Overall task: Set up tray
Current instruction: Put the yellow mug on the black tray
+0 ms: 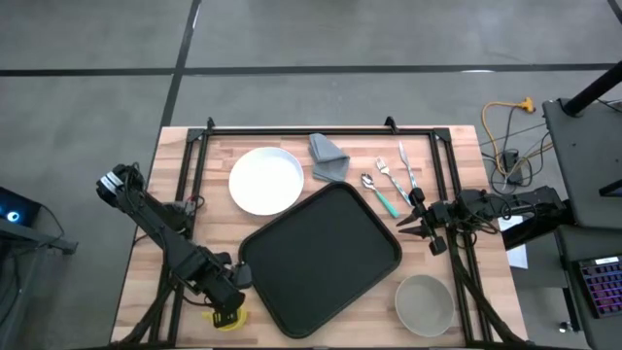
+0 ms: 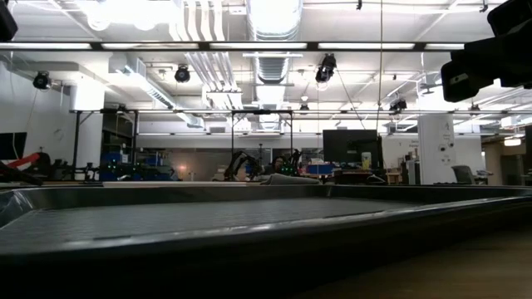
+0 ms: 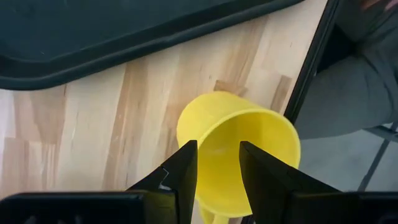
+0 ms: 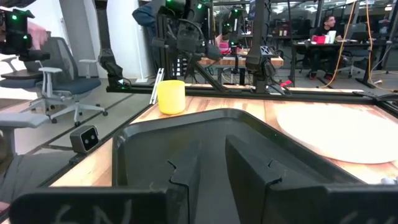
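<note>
Left gripper (image 1: 228,313) open over yellow cup (image 3: 239,152) at tabletop's near-left corner, tray (image 1: 321,258) just beside; right gripper (image 1: 418,226) part-open, empty.

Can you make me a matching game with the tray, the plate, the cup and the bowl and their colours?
Things:
1. tray
2. plate
3. cup
4. bowl

Colours:
A. yellow
B. grey
C. black
D. white

Right pairs: 1-C, 2-D, 3-A, 4-B
</note>
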